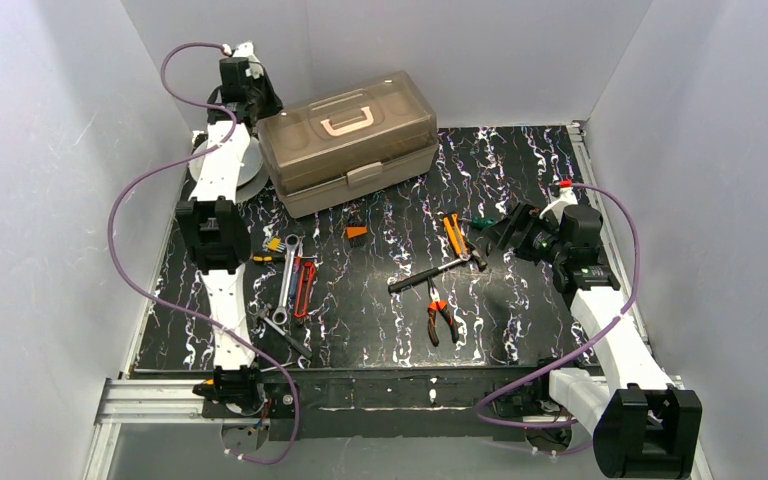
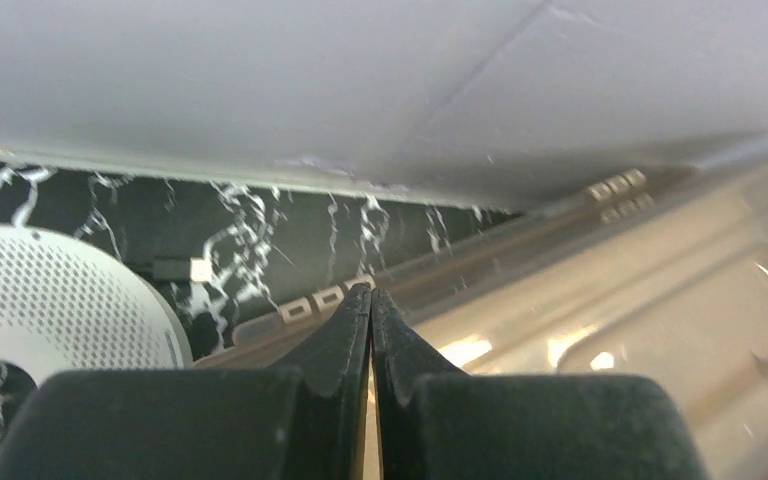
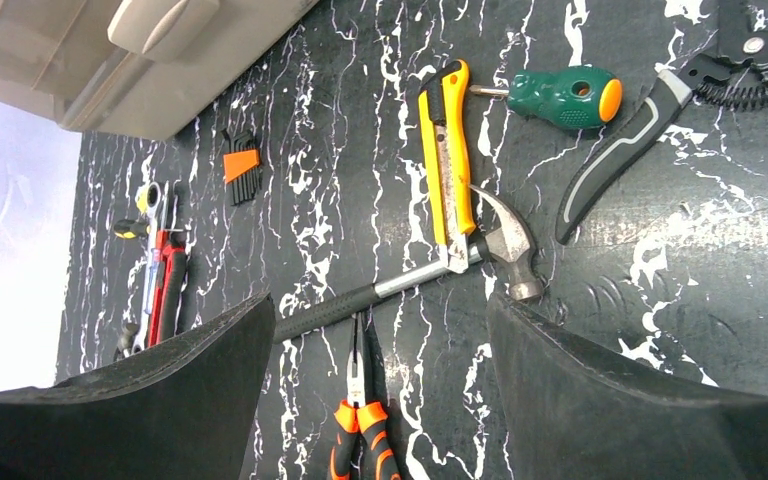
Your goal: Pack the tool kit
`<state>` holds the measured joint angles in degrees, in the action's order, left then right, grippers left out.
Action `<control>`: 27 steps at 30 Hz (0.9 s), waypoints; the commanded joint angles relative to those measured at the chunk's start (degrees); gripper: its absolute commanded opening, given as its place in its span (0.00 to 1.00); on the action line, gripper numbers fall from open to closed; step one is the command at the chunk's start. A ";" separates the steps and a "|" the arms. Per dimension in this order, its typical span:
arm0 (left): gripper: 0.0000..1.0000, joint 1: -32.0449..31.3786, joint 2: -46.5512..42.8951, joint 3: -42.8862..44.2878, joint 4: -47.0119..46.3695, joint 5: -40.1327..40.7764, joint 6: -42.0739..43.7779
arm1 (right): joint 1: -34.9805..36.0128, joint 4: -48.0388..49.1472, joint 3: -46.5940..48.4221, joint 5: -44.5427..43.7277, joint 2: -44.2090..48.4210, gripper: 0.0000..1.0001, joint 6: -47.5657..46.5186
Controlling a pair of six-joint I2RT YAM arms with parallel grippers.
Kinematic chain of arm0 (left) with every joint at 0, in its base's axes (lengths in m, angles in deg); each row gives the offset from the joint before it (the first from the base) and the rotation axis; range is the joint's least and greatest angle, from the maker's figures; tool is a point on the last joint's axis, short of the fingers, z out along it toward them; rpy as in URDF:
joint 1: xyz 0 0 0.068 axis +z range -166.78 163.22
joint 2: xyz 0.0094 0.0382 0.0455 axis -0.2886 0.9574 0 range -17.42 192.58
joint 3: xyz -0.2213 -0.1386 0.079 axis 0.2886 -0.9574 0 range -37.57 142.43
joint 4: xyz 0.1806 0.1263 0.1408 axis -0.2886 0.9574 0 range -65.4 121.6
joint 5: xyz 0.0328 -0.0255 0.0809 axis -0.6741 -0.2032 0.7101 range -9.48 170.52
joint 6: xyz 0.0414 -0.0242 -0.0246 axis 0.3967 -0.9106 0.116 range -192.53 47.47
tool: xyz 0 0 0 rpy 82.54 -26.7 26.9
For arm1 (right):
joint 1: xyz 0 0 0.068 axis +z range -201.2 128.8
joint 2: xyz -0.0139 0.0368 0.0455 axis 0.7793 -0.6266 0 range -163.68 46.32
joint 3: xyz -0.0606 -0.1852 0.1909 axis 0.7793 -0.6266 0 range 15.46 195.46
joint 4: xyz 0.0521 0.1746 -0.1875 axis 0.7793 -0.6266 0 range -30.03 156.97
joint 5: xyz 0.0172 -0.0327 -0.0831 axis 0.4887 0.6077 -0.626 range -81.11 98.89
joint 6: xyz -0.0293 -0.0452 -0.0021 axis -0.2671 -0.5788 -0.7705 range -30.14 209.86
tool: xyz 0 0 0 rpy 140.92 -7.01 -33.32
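Observation:
The tan toolbox [image 1: 350, 140] stands at the back, its brown lid down and its cream handle on top. My left gripper [image 1: 266, 106] is shut and empty, its tips [image 2: 371, 295] at the lid's rear left edge [image 2: 610, 300]. My right gripper [image 1: 502, 234] is open and empty, hovering above the mat. Between its fingers I see the hammer [image 3: 400, 285] and the orange pliers [image 3: 360, 420]. The hammer [image 1: 438, 272] and pliers [image 1: 438, 320] lie mid-mat. A yellow utility knife [image 3: 447, 160] and a green screwdriver [image 3: 560, 97] lie beside them.
Wrenches [image 1: 285, 280] and a red-handled tool [image 1: 303, 285] lie at the left, an orange hex-key set [image 1: 356, 231] in front of the box. Grey-handled pliers [image 3: 620, 150] lie under my right wrist. A round grey spool [image 2: 50, 300] sits left of the box. Walls enclose three sides.

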<state>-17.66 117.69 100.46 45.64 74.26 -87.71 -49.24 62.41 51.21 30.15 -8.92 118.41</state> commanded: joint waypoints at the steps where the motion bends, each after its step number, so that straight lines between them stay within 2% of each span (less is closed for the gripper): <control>1: 0.00 -0.53 -9.81 -13.91 13.01 -18.63 -4.14 | 0.28 -0.27 2.48 3.52 0.43 0.85 1.09; 5: 0.00 -2.16 -15.54 -23.53 13.74 -23.75 -5.32 | 0.94 -0.18 2.61 6.66 0.92 0.84 2.94; 9: 0.00 -6.39 -23.08 -31.76 14.40 -15.61 -3.19 | 1.68 -0.41 3.24 7.57 1.35 0.85 3.72; 12: 0.00 -8.18 -28.32 -33.99 13.06 -11.81 -2.62 | 2.35 0.10 4.03 7.83 1.05 0.85 4.62; 15: 0.00 -8.30 -30.94 -34.17 12.40 -13.77 -5.38 | 4.20 0.42 5.71 7.82 0.05 0.85 5.61; 16: 0.03 -8.40 -31.57 -34.34 12.11 -15.84 -6.97 | 5.16 0.40 6.67 7.34 -0.34 0.85 5.83; 19: 0.27 -10.20 -33.90 -36.05 11.01 -18.52 -9.48 | 8.50 0.95 8.86 4.04 -1.72 0.85 6.31; 23: 0.66 -11.81 -38.39 -39.02 10.69 -11.22 -8.13 | 11.29 1.45 12.91 1.75 -5.95 0.85 7.66; 27: 0.92 -14.01 -41.85 -38.81 10.68 -6.00 -6.19 | 12.80 0.79 18.40 0.63 -10.61 0.84 8.46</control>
<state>-29.64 82.00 61.41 55.56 62.91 -95.47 -37.64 61.47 63.30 33.12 -16.42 125.58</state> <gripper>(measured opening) 0.826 0.847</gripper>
